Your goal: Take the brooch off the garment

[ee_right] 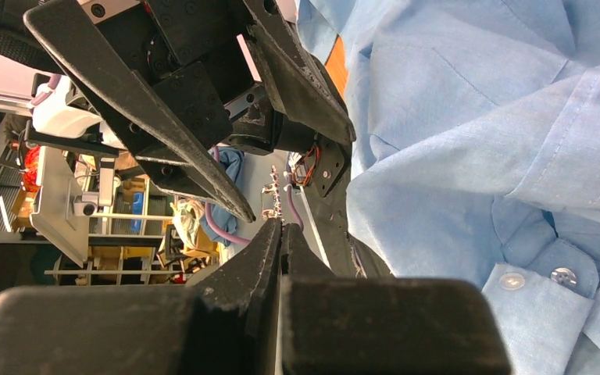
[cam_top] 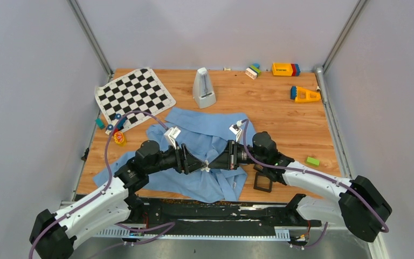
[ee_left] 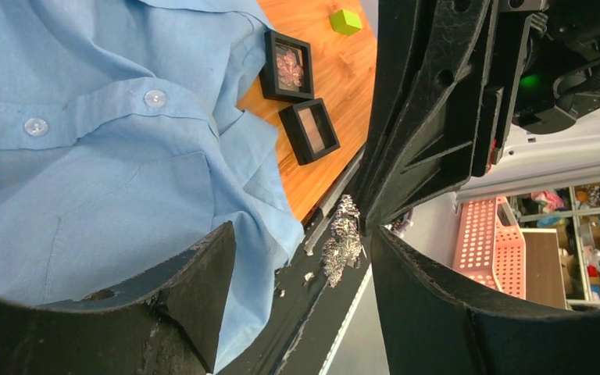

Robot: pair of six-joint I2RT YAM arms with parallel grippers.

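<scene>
You have the silvery filigree brooch hanging upright, seemingly clear of the crumpled light blue button-up shirt spread beneath it.

1 shirt, 1 brooch, 2 blk boxes, 2 claws.

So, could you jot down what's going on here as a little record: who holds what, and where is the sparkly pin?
scene: two arms meet tip to tip above the blue shirt
right gripper: shut on the brooch
left gripper: open, facing the brooch
brooch state: silvery, pinched at the fingertips, seemingly clear of the cloth
nearby: small black boxes on the table beside the shirt
</scene>
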